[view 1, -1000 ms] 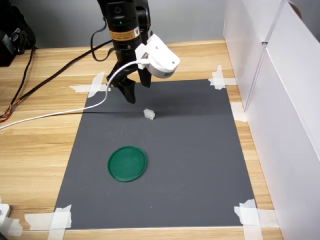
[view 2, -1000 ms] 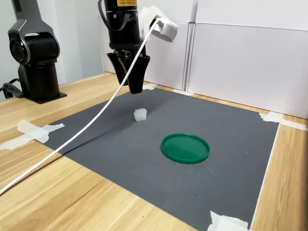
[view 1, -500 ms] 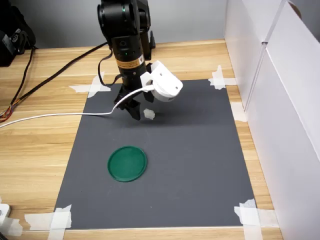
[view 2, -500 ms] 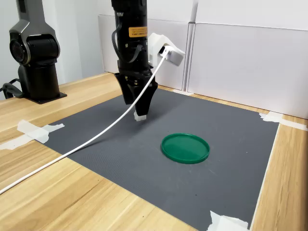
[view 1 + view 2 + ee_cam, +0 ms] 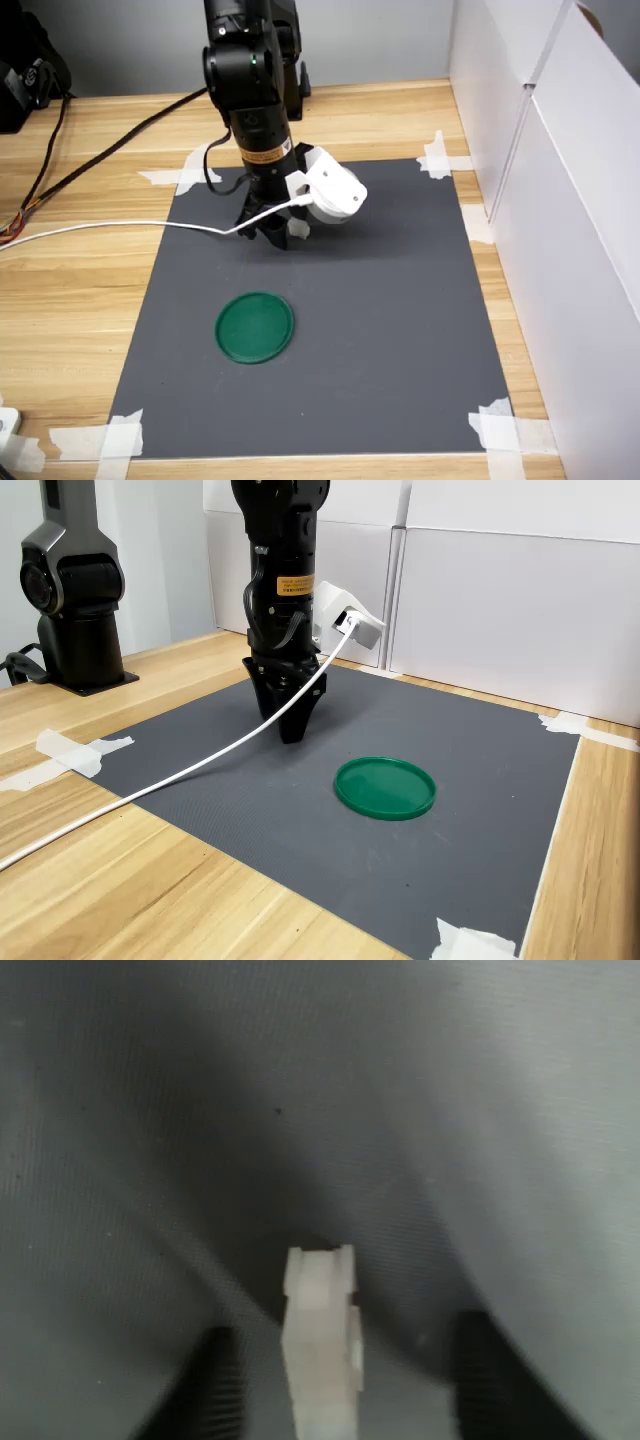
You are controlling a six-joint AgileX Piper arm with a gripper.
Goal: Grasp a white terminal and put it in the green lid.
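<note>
Our black claw [image 5: 277, 238] sits low on the dark grey mat [image 5: 400, 330], jaws apart either side of the tiny white blocky plastic terminal [image 5: 320, 1345], not yet gripping. We should close squarely, centred, then lift straight. The flat round dark-green plastic lid [image 5: 255, 327] lies well apart, nearer the first exterior view's bottom.

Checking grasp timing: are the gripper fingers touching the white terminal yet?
Apart. The wrist view shows mat on both sides of the white terminal, between it and the fingers of the gripper.
</note>
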